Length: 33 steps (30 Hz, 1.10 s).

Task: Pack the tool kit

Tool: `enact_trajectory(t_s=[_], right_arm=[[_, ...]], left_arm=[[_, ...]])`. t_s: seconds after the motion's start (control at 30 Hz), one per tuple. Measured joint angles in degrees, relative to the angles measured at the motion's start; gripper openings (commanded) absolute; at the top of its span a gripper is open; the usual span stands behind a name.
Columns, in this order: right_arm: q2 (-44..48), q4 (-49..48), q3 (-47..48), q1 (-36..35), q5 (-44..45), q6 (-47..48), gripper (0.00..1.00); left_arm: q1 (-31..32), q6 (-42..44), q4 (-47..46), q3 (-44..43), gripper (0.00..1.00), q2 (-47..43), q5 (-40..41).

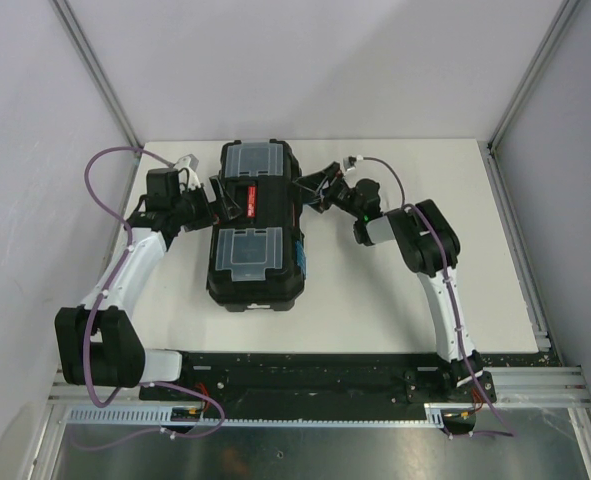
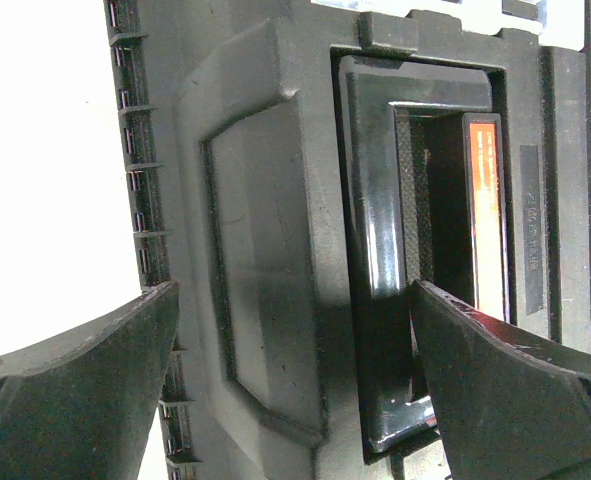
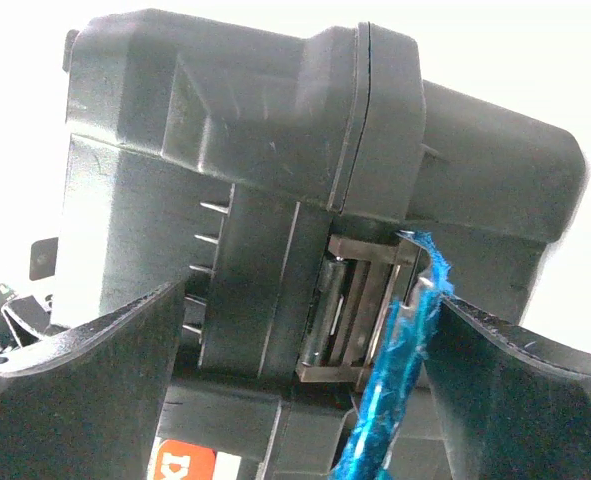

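The tool kit (image 1: 255, 225) lies shut mid-surface (image 1: 395, 290), handle (image 2: 370, 250) up. Left fingers (image 2: 75, 390) and right fingers (image 3: 75, 400), both spread wide, flank its 2 sides. Latching seems in hand; next, the right must press the blue latch (image 3: 390, 390) home.

Toolbox (image 1: 255, 225) sits mid-table (image 1: 395, 290), lid up. Left gripper (image 1: 215, 200) just beside its left side, right gripper (image 1: 310, 190) by its right.
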<state>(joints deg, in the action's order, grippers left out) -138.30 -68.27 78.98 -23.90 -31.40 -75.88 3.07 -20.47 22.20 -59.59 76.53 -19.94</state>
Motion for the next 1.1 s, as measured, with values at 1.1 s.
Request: enact_trajectory(t_s=[1.1], right_arm=[[16.33,22.99,1.29,-1.25,-4.57,11.67,0.99]], left_arm=[[0.0,0.2,-0.04,0.0,0.99,0.0,0.09]])
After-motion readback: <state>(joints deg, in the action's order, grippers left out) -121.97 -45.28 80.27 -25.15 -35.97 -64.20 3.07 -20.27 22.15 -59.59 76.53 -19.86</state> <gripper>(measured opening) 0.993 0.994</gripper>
